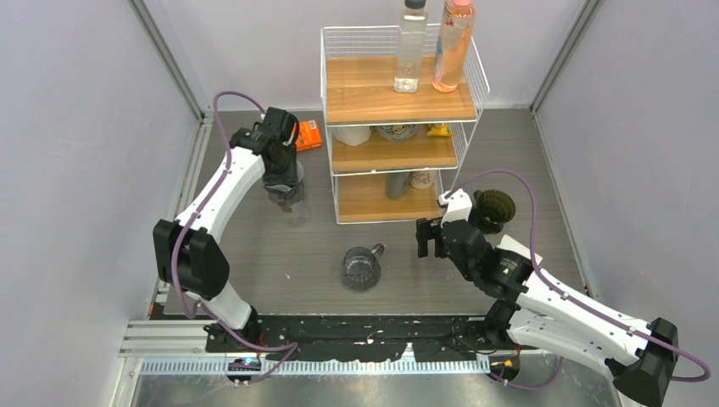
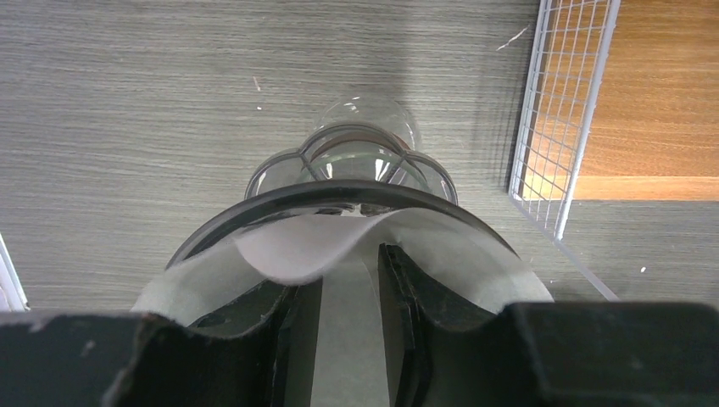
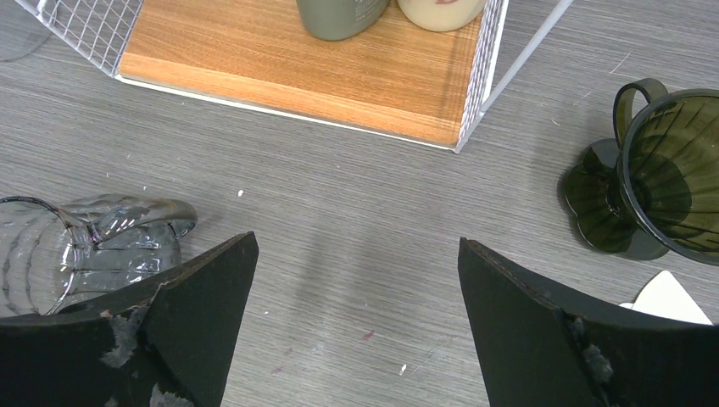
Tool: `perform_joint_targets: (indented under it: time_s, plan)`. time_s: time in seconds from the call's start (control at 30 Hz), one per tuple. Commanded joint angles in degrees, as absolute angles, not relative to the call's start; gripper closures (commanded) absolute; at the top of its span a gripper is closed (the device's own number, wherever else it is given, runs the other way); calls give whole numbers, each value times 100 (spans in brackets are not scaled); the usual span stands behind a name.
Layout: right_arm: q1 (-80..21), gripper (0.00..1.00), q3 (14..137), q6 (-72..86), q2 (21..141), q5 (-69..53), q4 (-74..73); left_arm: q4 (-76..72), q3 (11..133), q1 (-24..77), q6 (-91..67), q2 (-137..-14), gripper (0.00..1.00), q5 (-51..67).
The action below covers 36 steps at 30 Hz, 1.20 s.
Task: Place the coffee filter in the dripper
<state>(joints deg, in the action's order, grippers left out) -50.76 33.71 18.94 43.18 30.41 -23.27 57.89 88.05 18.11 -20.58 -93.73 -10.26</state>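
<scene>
A white paper coffee filter [image 2: 288, 250] sits inside a clear glass dripper [image 2: 356, 148] with a dark rim, standing on the table left of the rack. My left gripper [image 2: 350, 280] reaches down into the filter. Its fingers stand a narrow gap apart with a strip of the paper between them, and the filter's near edge curls over them. From above, the left gripper [image 1: 284, 193] hides most of this dripper. My right gripper [image 3: 356, 280] is wide open and empty over bare table. A dark green dripper [image 3: 670, 170] stands to its right, also visible from above [image 1: 493, 209].
A wire rack with wooden shelves [image 1: 398, 110] stands at the back, holding bottles and cups; its corner is close on the left gripper's right [image 2: 551, 110]. A glass pitcher [image 1: 362, 267] stands upright mid-table. An orange packet [image 1: 309, 136] lies at the back left. A white flat piece [image 3: 670, 297] shows beside the green dripper.
</scene>
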Motion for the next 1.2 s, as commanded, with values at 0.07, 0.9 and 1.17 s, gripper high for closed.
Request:
perform_joint_targets:
  time_s: [0.07,0.9,1.17]
  plan:
    - [-5062,4,3410,1875,4376,3187,-2230,5754,8959,1811,-2090,-9024,63,-1028]
    - [-5063,5,3401,1872,4262,3212,-2232,6146,9906,1815,-2143,-8083,39,-1297]
    - [-5055,5,3413,1934,4161,3402,-2232,5219,8787,1819,-2469,-6174,0,-792]
